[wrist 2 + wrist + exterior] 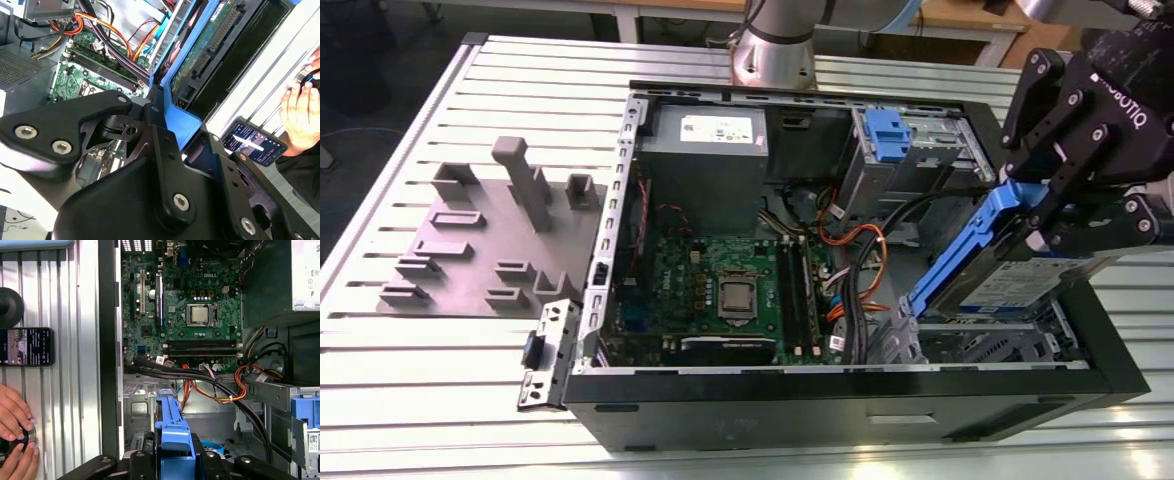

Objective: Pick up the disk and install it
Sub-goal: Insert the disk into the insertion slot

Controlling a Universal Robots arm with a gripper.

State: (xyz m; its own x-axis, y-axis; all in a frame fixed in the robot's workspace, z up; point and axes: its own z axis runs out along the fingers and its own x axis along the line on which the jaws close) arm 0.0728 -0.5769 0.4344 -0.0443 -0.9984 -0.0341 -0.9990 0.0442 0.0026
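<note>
My gripper point(1067, 205) is clamped on the blue end tab of the disk point(1021, 275), jaws narrow on the carrier frame. The disk hangs tilted, lower end dipping into the open computer case point(854, 385) at its front corner on the exterior view's right, above the empty drive cage point(987, 340).

Risks as I judge them:
- Tilt is steep. If the carrier meets the cage rails crooked, it may jam or scrape.
- My grip is on plastic only, at one end; in the second wrist view the disk point(210, 45) hangs out from my fingers point(165, 135), so a snag could lever it loose.
- Orange and black cables point(210, 385) run close beside the cage; the disk's edge could catch or pinch them.
- A person's hand point(12, 432) and a phone point(25, 346) rest on the slatted bench point(70, 390) just outside the case wall, near my working space.
</note>
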